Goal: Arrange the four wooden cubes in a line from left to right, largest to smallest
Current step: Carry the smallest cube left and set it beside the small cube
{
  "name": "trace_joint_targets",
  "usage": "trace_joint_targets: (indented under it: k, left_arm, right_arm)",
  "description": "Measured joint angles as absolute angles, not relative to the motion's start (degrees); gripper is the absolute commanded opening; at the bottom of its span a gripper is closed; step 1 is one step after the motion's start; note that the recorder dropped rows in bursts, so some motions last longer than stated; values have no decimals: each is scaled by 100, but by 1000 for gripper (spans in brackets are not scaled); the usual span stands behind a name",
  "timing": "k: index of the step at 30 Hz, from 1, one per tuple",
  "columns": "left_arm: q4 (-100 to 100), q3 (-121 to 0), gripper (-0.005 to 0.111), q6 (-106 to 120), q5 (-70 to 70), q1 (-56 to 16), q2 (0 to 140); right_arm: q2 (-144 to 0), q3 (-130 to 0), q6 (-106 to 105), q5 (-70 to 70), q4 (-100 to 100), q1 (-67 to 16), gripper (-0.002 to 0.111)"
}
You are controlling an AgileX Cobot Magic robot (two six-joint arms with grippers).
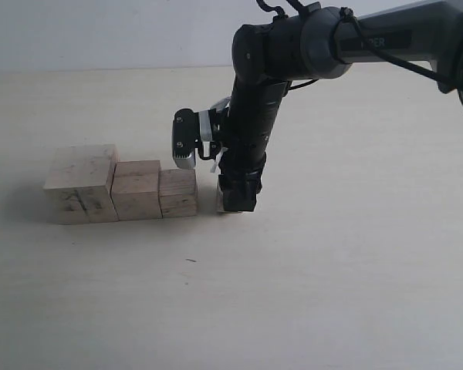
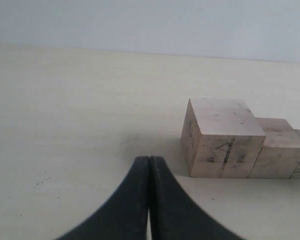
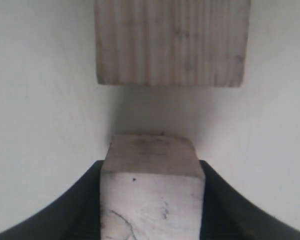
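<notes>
Three pale wooden cubes stand in a touching row on the table: the largest cube (image 1: 81, 183) with dark marks on its front at the left, a middle cube (image 1: 136, 190), then a smaller cube (image 1: 177, 193). The largest cube (image 2: 222, 137) and its neighbour (image 2: 279, 148) also show in the left wrist view. The smallest cube (image 3: 151, 187) is clamped between my right gripper's (image 1: 236, 202) black fingers (image 3: 77, 210), low at the table just right of the row; the third cube (image 3: 172, 42) lies just ahead with a small gap. My left gripper (image 2: 149, 165) is shut and empty, left of the row.
The pale table (image 1: 332, 270) stretches around the row. The right arm (image 1: 255, 116) comes down from the upper right and hides most of the smallest cube in the exterior view.
</notes>
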State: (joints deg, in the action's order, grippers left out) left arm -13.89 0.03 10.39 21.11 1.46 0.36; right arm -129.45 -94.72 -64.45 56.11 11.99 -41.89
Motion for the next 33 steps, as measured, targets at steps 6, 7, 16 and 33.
trace_joint_targets:
  k: [6, 7, 16, 33]
  left_arm:
    - [-1389, 3, 0, 1039, 2111, 146, 36]
    - [-1389, 3, 0, 1039, 2111, 146, 36]
    - [-1389, 3, 0, 1039, 2111, 146, 36]
    - [-1389, 3, 0, 1039, 2111, 146, 36]
  right_arm:
    - [-12956, -9484, -6445, 5622, 1199, -4189, 0]
    - [-12956, -9484, -6445, 5622, 1226, -4189, 0]
    - [-12974, -9484, -6445, 5590, 1372, -4189, 0]
    - [-13001, -9484, -6743, 5342, 1771, -4189, 5]
